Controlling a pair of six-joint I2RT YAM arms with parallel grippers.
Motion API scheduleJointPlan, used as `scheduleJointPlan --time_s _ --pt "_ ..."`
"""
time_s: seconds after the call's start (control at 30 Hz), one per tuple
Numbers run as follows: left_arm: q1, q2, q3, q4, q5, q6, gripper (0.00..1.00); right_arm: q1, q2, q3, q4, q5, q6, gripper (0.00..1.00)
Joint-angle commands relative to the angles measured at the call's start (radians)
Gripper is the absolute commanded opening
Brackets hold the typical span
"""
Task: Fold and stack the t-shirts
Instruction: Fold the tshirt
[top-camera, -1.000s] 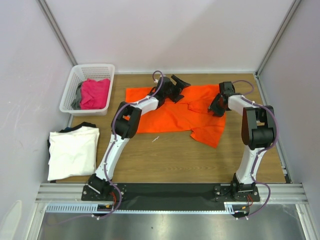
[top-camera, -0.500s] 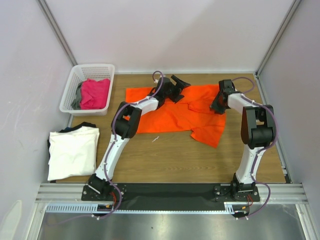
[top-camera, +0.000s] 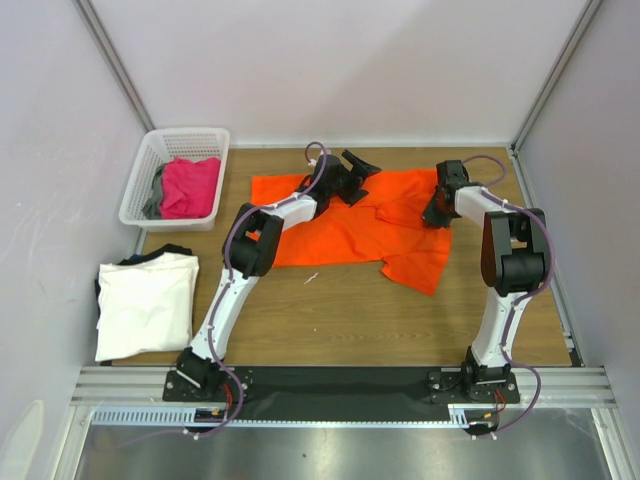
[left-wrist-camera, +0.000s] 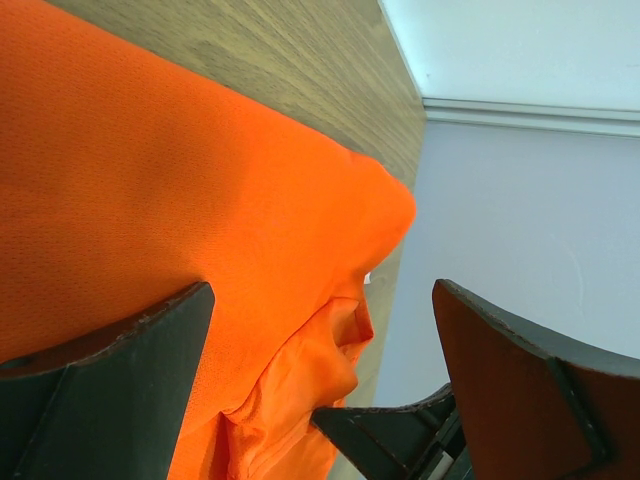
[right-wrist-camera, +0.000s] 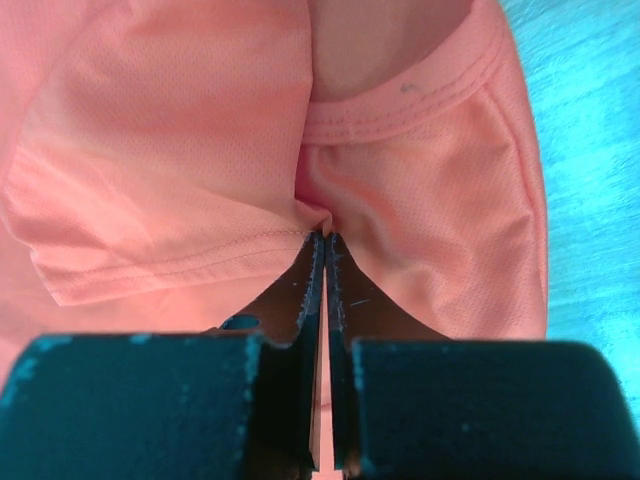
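The bright orange t-shirt (top-camera: 350, 225) lies spread and partly rumpled on the wooden table at the back centre. My left gripper (top-camera: 362, 175) hovers open over the shirt's far edge; in the left wrist view its fingers (left-wrist-camera: 110, 350) stand wide apart above the orange t-shirt (left-wrist-camera: 150, 180). My right gripper (top-camera: 436, 213) is low on the shirt's right side. The right wrist view shows the right gripper (right-wrist-camera: 325, 236) shut on a small pinch of the orange t-shirt (right-wrist-camera: 170, 130), just below the collar seam (right-wrist-camera: 400, 100).
A white lattice basket (top-camera: 150, 160) at the back left holds a magenta-pink t-shirt (top-camera: 190, 185) and a grey one (top-camera: 155, 197). A folded white t-shirt (top-camera: 147, 305) lies at the left edge on top of a dark one (top-camera: 172, 249). Walls close in at the back and both sides.
The right gripper has shifted slightly toward the back and its jaws have closed, pinching the orange cloth. The left arm and the shirt's layout have not changed.
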Motion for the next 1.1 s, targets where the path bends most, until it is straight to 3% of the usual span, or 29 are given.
scheduleJointPlan --time_s 0.0,0.63,0.77,0.8,0.9,1.07 --pt "-0.005 -0.020 -0.025 -0.065 -0.037 0.006 1.00 -0.005 -0.049 0.040 -0.057 -0.033 -0.018 0.00" --pt "-0.003 -0.022 -0.019 -0.066 -0.044 0.020 1.00 -0.048 -0.100 0.017 -0.152 -0.199 -0.027 0.00" --pt "0.000 -0.020 -0.017 -0.057 -0.041 0.024 1.00 -0.051 -0.079 0.028 -0.181 -0.196 -0.047 0.14" --pt "-0.002 -0.023 -0.013 -0.059 -0.037 0.027 1.00 -0.053 -0.080 0.040 -0.185 -0.197 -0.052 0.26" --pt "0.001 -0.035 0.000 -0.069 -0.036 0.058 1.00 -0.059 -0.100 0.095 -0.192 -0.202 -0.067 0.45" --pt "0.007 -0.074 0.036 -0.088 -0.011 0.167 1.00 -0.067 -0.088 0.245 -0.150 -0.256 -0.092 0.49"
